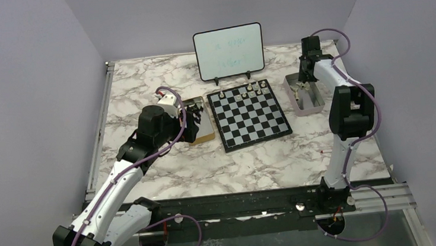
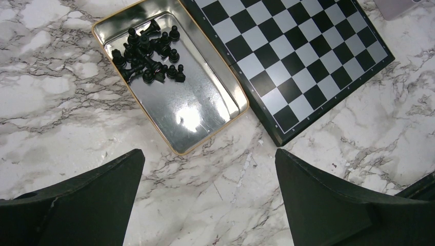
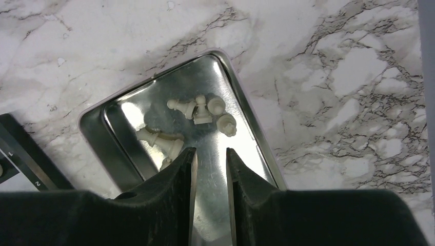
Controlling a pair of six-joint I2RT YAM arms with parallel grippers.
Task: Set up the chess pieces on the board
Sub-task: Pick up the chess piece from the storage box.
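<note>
Above the marble table, lilac walls around, left tool gapes; right tool barely parted, empty.

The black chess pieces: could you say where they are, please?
Left wrist view: black pieces heaped at the tin's far end, left of the board.

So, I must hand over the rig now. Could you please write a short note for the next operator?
Left gripper: open wide, empty, above the marble table near the gold-rimmed tin of black pieces.
Right gripper: jaws narrowly parted, nothing between them, over the silver tin, where several white pieces lie.
Done: a few chessmen stand along the far edge of the board, right side.
Left: every piece in both tins needs placing; most squares are bare.
</note>
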